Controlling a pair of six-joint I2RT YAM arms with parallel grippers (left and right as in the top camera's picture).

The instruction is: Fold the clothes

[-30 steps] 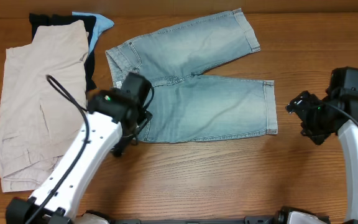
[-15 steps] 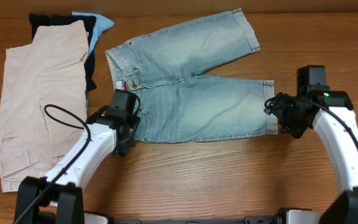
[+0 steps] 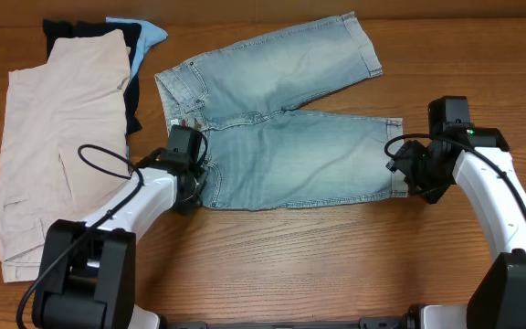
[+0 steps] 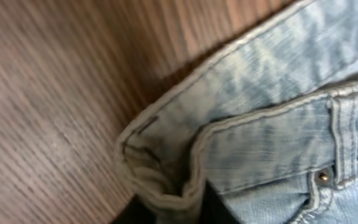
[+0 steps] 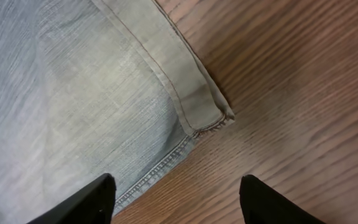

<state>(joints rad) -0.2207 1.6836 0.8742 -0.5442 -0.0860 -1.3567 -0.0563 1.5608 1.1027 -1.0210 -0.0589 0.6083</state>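
Observation:
The faded light-blue denim shorts (image 3: 281, 137) lie flat on the wooden table, waistband to the left, legs spread to the right. My left gripper (image 3: 190, 180) sits at the near-left waistband corner. In the left wrist view it (image 4: 176, 210) is shut on the bunched waistband edge (image 4: 160, 186). My right gripper (image 3: 411, 174) hovers at the hem corner of the near leg. In the right wrist view it (image 5: 179, 205) is open; one fingertip (image 5: 89, 200) is over the denim, the other over bare wood. The hem corner (image 5: 213, 115) lies ahead of the fingers.
Beige cargo shorts (image 3: 53, 155) lie at the left, overlapping a black garment (image 3: 133, 96) and a bright-blue one (image 3: 151, 33) at the back left. Bare wood surrounds the denim at the front and right.
My left gripper came down to the waistband corner and shut on it. My right arm moved left to the near leg's hem, its jaws narrowing a little.

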